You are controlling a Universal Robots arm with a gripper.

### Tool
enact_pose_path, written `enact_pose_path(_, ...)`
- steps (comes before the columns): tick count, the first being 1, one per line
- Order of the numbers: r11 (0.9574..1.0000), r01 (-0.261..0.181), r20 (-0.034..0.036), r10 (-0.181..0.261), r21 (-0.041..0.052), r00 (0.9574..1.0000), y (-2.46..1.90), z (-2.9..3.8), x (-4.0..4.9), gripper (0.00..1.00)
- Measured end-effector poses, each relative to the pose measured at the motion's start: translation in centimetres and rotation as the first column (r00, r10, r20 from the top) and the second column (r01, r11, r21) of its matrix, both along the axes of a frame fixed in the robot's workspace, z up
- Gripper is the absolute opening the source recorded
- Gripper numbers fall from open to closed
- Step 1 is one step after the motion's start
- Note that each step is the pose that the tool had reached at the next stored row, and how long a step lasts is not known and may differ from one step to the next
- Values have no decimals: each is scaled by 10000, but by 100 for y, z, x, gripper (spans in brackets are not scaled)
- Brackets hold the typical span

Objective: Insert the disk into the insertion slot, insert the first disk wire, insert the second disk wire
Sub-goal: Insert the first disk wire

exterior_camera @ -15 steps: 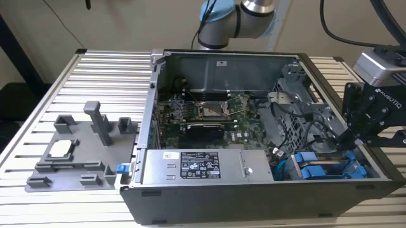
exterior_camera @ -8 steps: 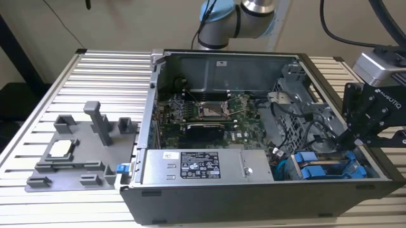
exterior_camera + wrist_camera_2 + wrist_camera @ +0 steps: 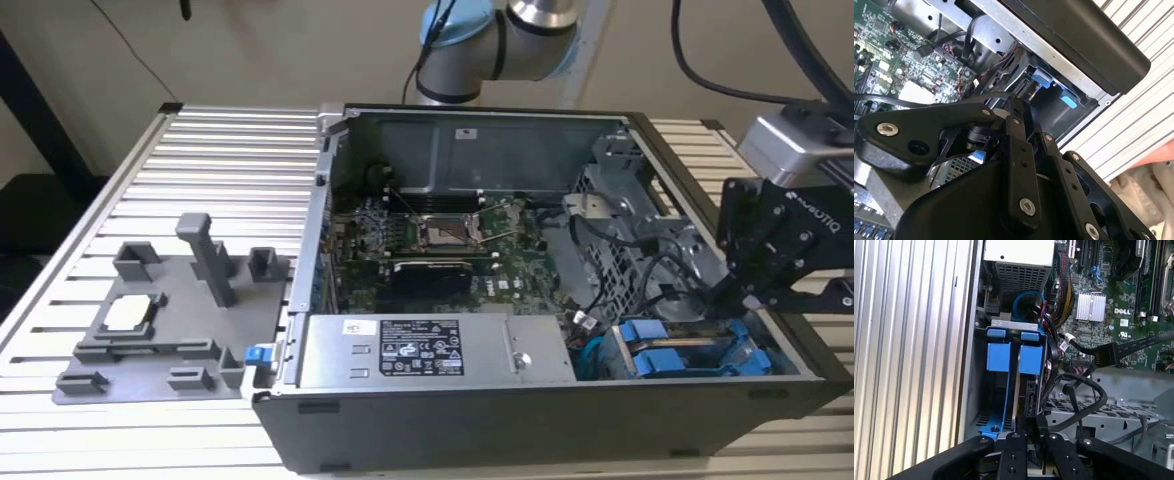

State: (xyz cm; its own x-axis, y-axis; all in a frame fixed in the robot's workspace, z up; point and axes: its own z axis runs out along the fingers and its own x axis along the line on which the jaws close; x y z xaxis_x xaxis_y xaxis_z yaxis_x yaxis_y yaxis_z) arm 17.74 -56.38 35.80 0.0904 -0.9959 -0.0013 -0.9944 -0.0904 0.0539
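- just ahead of the tool (image 3: pixel 1029 423), the disk (image 3: pixel 1030 359) sits deep in the insertion slot (image 3: pixel 1009 323), with its blue handle level with the empty caddy's handle (image 3: pixel 999 357) just beside it. i judge the disk step done.
- the tool's fingers are pressed close together at the disk's near end. they seem to pinch the end of a black disk wire (image 3: pixel 1097 390) that loops off to one side.
- whether that wire is seated i cannot tell, so the wiring looks in hand rather than finished.
- the slot holds the disk, and the bay beside it holds only an empty blue caddy.
- farther from the tool, the computer case (image 3: pixel 534 420) also holds the motherboard (image 3: pixel 427 240) and the power-supply box (image 3: pixel 427 350).
- the case stands on the slatted worktop (image 3: pixel 200 170).
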Motion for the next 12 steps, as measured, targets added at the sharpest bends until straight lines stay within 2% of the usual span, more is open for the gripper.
enact_pose_path(7,10000,42,-1,-42,2,10000,26,-50,8,19)
enact_pose_path(12,9998,188,0,-188,-1,9998,29,-72,17,19)
